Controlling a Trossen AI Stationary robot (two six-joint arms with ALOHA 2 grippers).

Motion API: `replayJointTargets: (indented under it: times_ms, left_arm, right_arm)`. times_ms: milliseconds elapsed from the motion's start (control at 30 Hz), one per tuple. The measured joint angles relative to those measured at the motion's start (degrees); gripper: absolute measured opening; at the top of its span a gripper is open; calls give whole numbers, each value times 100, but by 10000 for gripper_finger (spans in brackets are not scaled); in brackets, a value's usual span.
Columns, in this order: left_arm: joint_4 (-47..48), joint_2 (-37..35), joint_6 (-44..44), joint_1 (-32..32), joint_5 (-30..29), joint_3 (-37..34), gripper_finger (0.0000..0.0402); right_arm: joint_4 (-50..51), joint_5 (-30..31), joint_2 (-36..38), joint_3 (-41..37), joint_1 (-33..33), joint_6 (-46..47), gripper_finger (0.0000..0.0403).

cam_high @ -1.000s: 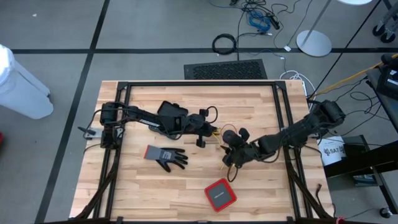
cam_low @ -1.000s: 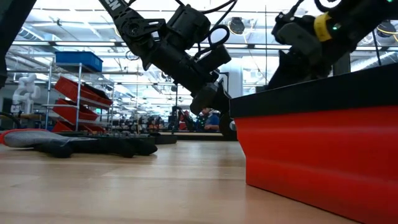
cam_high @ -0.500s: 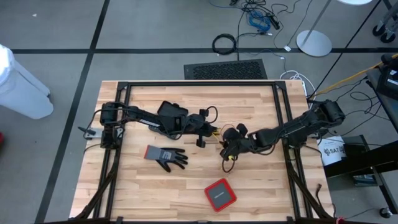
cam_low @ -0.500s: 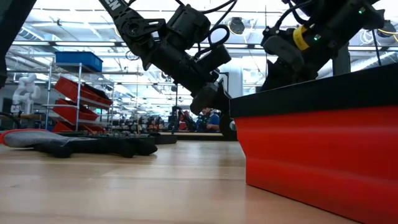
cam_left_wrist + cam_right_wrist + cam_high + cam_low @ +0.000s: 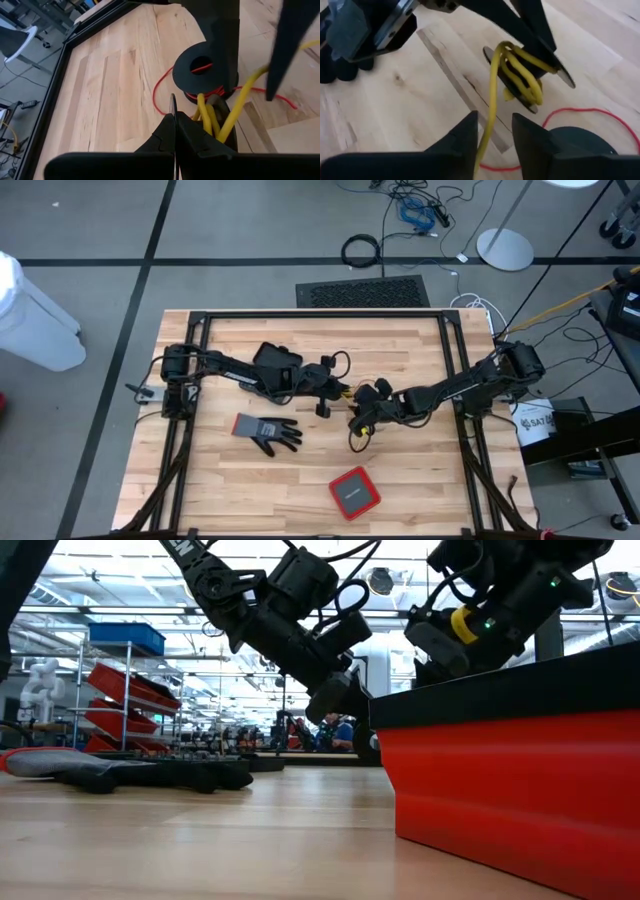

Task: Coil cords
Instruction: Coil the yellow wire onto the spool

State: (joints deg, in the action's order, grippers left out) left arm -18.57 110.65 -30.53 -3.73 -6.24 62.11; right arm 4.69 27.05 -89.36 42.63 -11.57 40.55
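Wooden table (image 5: pixel 300 480) from above, both arms meeting near its middle. Left gripper (image 5: pixel 338 392) reaching in from the left side, fingers (image 5: pixel 172 127) pressed together, pinching loops of the yellow cord (image 5: pixel 235 107) right at the tips. Right gripper (image 5: pixel 362 416) coming in from the right, just beside the left one, fingers (image 5: pixel 462 135) spread with the yellow cord (image 5: pixel 492 95) running through the gap between them, not visibly clamped. Yellow cord looped several times at the left tips, one strand trailing down toward the front of the table (image 5: pixel 355 438). Red cord (image 5: pixel 162 90) lying loose on the wood just beside the yellow loops, curving out and back under a black disc (image 5: pixel 200 67); thin red arc also seen in the right wrist view (image 5: pixel 580 112). Grey glove (image 5: pixel 267 430) flat on the table, left of the grippers, apart from them. Red box (image 5: pixel 354 492) near the front edge, well apart from the cords; filling the right of the low view (image 5: pixel 520 770).
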Motion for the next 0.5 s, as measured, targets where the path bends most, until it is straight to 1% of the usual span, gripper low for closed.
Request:
replayJointTargets:
  times_ms: [67, 167, 200, 367, 500]
  left_arm:
    - [3, 0, -1, 2, 0, 0, 0]
    - [4, 0, -3, 2, 0, -2, 0]
    - [4, 0, -3, 2, 0, -1, 0]
    - [46, 0, -11, 2, 0, 0, 0]
    - [169, 0, -34, 2, 0, 0, 0]
  right_arm:
    - [-5, 2, 0, 0, 2, -80, 81]
    - [-24, -2, 0, 0, 0, -228, 23]
    - [-24, -3, 0, 0, 0, -287, 12]
    - [-19, 15, 18, 0, -13, -363, 4]
    - [-20, 282, 231, 7, -97, -514, 2]
